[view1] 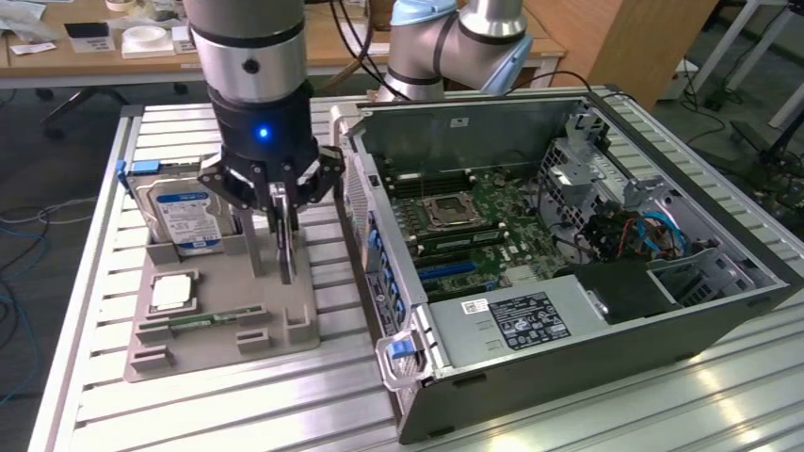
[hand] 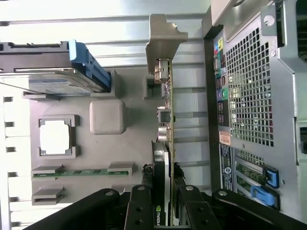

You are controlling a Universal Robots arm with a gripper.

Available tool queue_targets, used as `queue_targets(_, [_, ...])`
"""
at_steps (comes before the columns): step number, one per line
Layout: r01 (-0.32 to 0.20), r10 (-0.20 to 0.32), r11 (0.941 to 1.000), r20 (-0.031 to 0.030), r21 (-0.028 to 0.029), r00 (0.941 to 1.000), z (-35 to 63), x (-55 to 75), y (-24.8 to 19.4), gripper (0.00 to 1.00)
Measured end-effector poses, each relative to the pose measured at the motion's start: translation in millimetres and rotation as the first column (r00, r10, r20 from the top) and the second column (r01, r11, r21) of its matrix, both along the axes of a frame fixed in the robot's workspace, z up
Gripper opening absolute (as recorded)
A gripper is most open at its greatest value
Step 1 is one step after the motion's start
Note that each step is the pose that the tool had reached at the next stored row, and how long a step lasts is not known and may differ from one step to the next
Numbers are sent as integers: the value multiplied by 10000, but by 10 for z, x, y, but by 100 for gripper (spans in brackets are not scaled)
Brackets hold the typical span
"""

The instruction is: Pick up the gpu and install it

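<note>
At the holder: the gpu (hand: 165, 110) hangs on edge above a grey holder (view1: 214, 334) just beside the computer case (view1: 703, 311), on its back-panel side.
Gripper: the gripper (view1: 281, 226) sits over the card from above. Its fingers (hand: 140, 206) are clamped on the card's two faces, black cooler on one side and green board on the other.
Done: the card is reached and gripped, and that much looks complete.
Left: the carry into the case and the seating. The card looks raised out of its holder, and the slots on the motherboard (view1: 490, 217) inside the case hold no such card, as far as shows.
Other parts: a hard drive (view1: 183, 217), a processor chip (view1: 171, 292) and a memory stick (view1: 214, 318) rest in the holder, farther from the case than the gpu.
Surface: a ribbed metal table (view1: 251, 405) carries both holder and case — the case lies on its side, open.
Room: wooden desks with small white items stand behind the case and holder, with cables on the floor.
</note>
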State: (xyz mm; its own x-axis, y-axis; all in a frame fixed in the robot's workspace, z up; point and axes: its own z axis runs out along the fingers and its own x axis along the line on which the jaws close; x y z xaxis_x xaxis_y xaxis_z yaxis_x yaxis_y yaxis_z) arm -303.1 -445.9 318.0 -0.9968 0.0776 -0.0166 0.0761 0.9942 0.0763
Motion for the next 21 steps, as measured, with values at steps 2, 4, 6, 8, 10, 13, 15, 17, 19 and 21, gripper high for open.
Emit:
queue_targets(2, [0, 0, 10000, 1, 0, 10000, 58, 0, 0, 27])
queue_targets(4, [0, 0, 10000, 0, 0, 10000, 116, 0, 0, 27])
queue_targets(6, [0, 0, 10000, 1, 1, 10000, 199, 0, 0, 27])
queue_targets(8, [0, 0, 10000, 1, 0, 10000, 254, 0, 0, 27])
queue_targets(10, [0, 0, 10000, 0, 0, 10000, 309, 0, 0, 27])
queue_targets(13, [0, 0, 10000, 0, 0, 10000, 383, 0, 0, 27])
queue_targets(15, [0, 0, 10000, 2, 1, 10000, 416, 0, 0, 27])
queue_targets(17, [0, 0, 10000, 3, 1, 10000, 432, 0, 0, 27])
queue_targets(19, [0, 0, 10000, 3, 2, 10000, 431, 0, 0, 27])
queue_targets(21, [0, 0, 10000, 1, 0, 10000, 432, 0, 0, 27])
